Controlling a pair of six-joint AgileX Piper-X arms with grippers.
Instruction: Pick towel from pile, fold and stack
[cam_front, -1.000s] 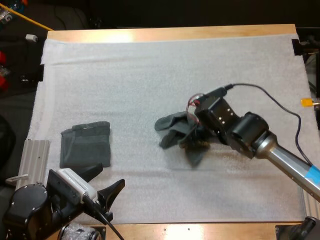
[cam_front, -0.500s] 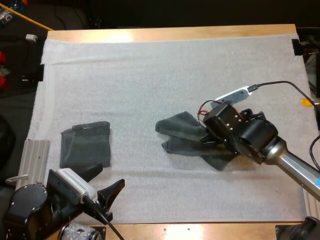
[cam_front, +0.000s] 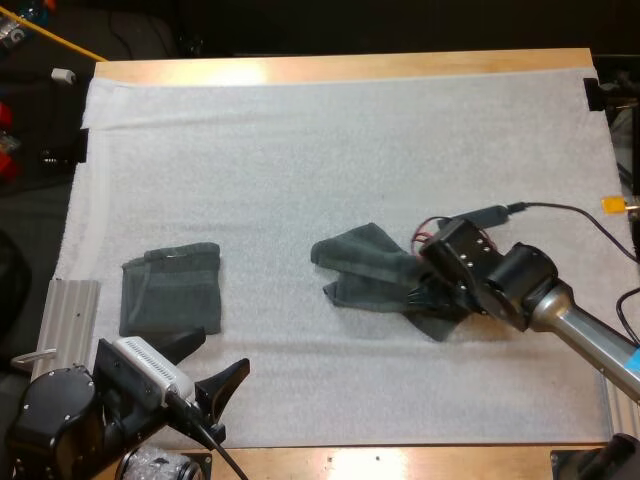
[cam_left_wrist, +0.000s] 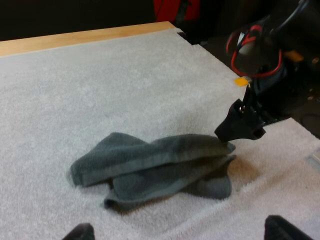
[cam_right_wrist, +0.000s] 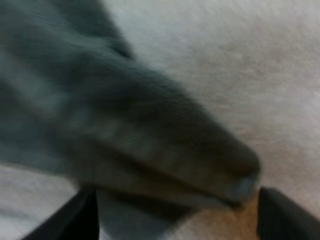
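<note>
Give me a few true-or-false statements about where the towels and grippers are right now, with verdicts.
1. The folded towel lies on the mat on the left arm's side. True.
2. The left gripper is shut on the folded towel. False: it is open near the mat's near edge, touching no towel.
3. The right gripper is at the end of the crumpled towel nearest the right arm. True.
4. The crumpled towel lies on top of the folded towel. False: they lie well apart.

Plain dark grey-green on both the crumpled towel (cam_front: 368, 276) and the folded towel (cam_front: 170, 289). White mat (cam_front: 300, 150), light tan wood tabletop (cam_front: 350, 66).
</note>
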